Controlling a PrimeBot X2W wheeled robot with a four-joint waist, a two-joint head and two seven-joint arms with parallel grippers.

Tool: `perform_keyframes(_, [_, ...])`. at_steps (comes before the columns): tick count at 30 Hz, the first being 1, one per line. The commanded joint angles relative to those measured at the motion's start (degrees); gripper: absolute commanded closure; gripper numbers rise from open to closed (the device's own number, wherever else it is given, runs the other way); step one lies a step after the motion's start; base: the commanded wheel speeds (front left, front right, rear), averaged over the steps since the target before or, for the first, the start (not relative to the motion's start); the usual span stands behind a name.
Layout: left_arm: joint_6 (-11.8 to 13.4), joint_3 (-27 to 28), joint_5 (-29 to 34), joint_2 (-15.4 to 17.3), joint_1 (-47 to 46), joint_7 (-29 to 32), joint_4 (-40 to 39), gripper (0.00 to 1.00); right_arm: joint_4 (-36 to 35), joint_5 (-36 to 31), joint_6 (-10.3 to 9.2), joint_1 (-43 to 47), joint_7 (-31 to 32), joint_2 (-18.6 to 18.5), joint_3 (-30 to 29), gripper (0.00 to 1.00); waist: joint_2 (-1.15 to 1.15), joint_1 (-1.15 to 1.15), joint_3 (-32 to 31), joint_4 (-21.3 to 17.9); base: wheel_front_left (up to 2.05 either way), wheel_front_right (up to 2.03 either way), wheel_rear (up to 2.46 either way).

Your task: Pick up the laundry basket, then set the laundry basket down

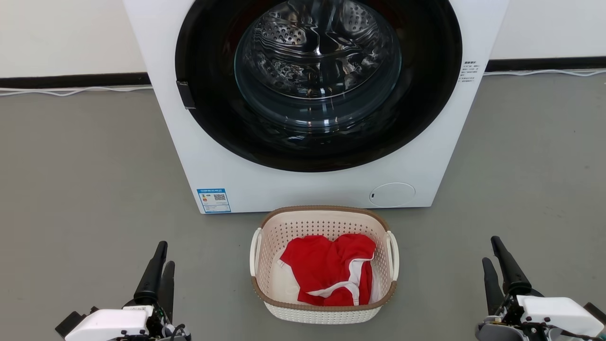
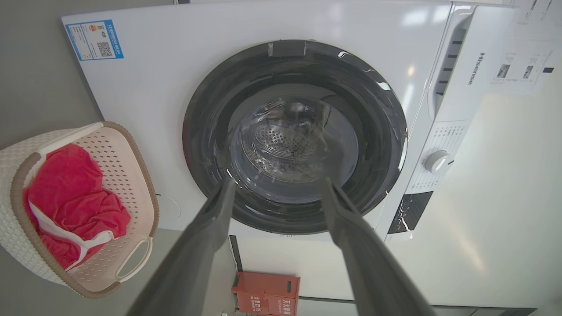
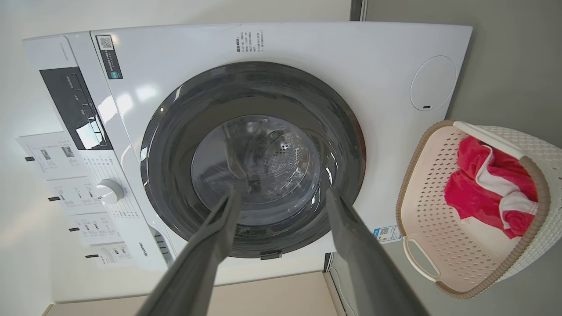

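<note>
The laundry basket (image 1: pixel 322 313), cream-white and perforated with a brown rim, stands on the grey floor just in front of the washing machine. A red garment with white trim (image 1: pixel 331 270) lies inside it. My left gripper (image 1: pixel 165 254) is held high at the basket's left, well apart from it, and is open and empty. My right gripper (image 1: pixel 491 250) sits at the basket's right, also open and apart. In the left wrist view the left gripper (image 2: pixel 277 182) points at the machine door, with the basket (image 2: pixel 145 175) off to one side. The right gripper (image 3: pixel 284 194) does likewise, beside the basket (image 3: pixel 542 237).
A white front-loading washing machine (image 1: pixel 213 156) with a shut round glass door (image 1: pixel 317 61) stands right behind the basket. A white cable (image 1: pixel 71 91) runs along the wall's dark skirting. Grey floor (image 1: pixel 85 189) lies open on both sides. A red box (image 2: pixel 265 294) shows by the machine.
</note>
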Motion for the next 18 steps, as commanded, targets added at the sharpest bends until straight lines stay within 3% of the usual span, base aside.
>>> perform_keyframes(1, [-0.1,0.1,0.6,0.4,-1.5,-0.3,-1.8,0.0,-1.9,-0.6,0.09,-1.5,-0.6,-0.4,0.4,0.0,0.0,-0.02,0.0,0.0,0.0,0.0,0.0])
perform_keyframes(9, [-0.1,-0.2,5.0,0.5,-1.3,-1.6,-1.8,0.0,-2.4,-5.3,0.12,-1.6,-2.0,-0.8,1.1,0.0,0.0,-0.02,0.1,-0.1,0.0,0.0,0.0])
perform_keyframes(18, [-0.1,0.0,13.2,0.5,-1.2,-3.1,-2.0,0.0,-2.8,-16.3,0.15,-2.0,-3.5,-1.7,1.6,0.0,0.0,-0.02,0.2,-0.2,0.0,0.0,0.0])
